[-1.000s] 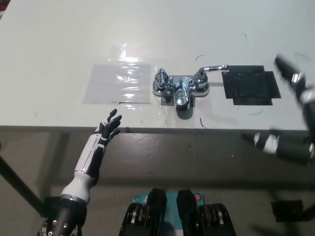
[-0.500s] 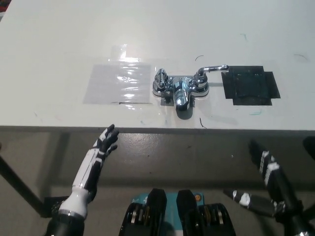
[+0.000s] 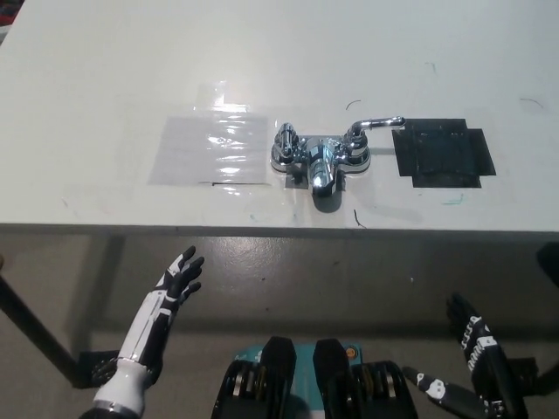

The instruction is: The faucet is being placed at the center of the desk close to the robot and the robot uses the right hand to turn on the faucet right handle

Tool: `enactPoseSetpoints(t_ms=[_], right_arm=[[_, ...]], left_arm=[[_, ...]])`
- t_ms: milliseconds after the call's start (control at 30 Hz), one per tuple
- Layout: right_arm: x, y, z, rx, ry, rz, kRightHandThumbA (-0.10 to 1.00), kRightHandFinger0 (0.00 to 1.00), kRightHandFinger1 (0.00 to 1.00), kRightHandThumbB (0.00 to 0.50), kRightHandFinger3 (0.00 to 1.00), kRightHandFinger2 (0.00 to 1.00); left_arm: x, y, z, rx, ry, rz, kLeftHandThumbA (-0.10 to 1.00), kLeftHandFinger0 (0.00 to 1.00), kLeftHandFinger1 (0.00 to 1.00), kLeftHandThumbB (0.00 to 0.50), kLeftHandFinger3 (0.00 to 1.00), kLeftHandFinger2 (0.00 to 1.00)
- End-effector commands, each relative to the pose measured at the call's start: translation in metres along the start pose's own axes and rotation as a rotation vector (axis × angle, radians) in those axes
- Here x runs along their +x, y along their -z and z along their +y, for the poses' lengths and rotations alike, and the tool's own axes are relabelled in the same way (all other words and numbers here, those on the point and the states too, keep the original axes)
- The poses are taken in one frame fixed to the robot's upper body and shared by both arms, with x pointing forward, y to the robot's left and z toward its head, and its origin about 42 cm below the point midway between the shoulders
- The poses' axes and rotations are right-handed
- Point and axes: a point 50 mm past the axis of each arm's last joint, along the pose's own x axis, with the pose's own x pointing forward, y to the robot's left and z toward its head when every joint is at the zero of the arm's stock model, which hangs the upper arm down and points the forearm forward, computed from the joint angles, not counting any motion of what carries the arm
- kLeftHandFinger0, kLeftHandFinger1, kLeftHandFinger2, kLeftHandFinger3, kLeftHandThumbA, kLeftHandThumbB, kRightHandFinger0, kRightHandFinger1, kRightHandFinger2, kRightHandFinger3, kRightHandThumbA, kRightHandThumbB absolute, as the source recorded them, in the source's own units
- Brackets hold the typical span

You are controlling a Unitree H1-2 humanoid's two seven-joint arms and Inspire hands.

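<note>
A chrome faucet (image 3: 320, 157) stands near the front edge of the white desk (image 3: 262, 61), around its middle. Its right handle (image 3: 374, 125) has a lever pointing right, toward the black patch. Its left handle (image 3: 286, 140) is a short knob. My black right hand (image 3: 472, 371) hangs below the desk edge at the bottom right, fingers spread, holding nothing and far from the faucet. My white left hand (image 3: 179, 278) rests below the desk edge at lower left, fingers apart and empty.
A clear shiny film sheet (image 3: 210, 148) is taped left of the faucet. A black square patch (image 3: 442, 155) lies right of it. The grey floor (image 3: 332, 279) shows in front of the desk edge.
My right hand has dropped from beside the black patch down to below the desk edge at the bottom right. My left hand has sunk lower too. The faucet has not moved.
</note>
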Motion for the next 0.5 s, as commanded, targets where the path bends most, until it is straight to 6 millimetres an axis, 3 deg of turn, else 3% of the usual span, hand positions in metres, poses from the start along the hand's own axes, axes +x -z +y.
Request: enactPoseSetpoints(t_ms=[0,167,367,467], right_arm=[[-0.002,-0.009,0.002,0.037,0.044,-0.12,0.88,1.0,1.0,0.13,1.0,1.0],[-0.007,-0.01,0.004,0.042,0.049,-0.121,0.84,1.0,1.0,0.128,1.0,1.0],[0.001,-0.02,0.006,0.037,0.052,-0.15,0.82,1.0,1.0,0.13,1.0,1.0],[0.003,-0.014,0.008,0.021,0.037,-0.144,0.82,1.0,1.0,0.121,1.0,1.0]], left_arm=[[-0.005,-0.008,0.007,-0.011,0.004,-0.035,1.0,1.0,1.0,0.148,1.0,1.0],[-0.013,-0.003,0.006,-0.003,0.004,-0.008,1.0,1.0,1.0,0.16,1.0,1.0],[-0.022,0.0,0.004,-0.004,0.012,0.006,1.0,1.0,1.0,0.121,1.0,1.0],[-0.023,0.0,0.004,-0.004,0.008,0.01,1.0,1.0,1.0,0.106,1.0,1.0]])
